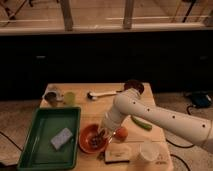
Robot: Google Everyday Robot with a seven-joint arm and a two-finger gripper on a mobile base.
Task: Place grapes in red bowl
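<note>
The red bowl sits on the wooden table near its front edge, just right of the green tray. A dark, bumpy bunch of grapes lies inside it, towards its right side. My white arm comes in from the right and bends down to the bowl. The gripper hangs over the bowl's right rim, directly above the grapes and very close to them. Whether it touches or holds them cannot be made out.
A round orange fruit lies right of the bowl, with a green pepper beyond it. The green tray holds a sponge. A white block and white cup stand in front; a dark bowl, brush and cups behind.
</note>
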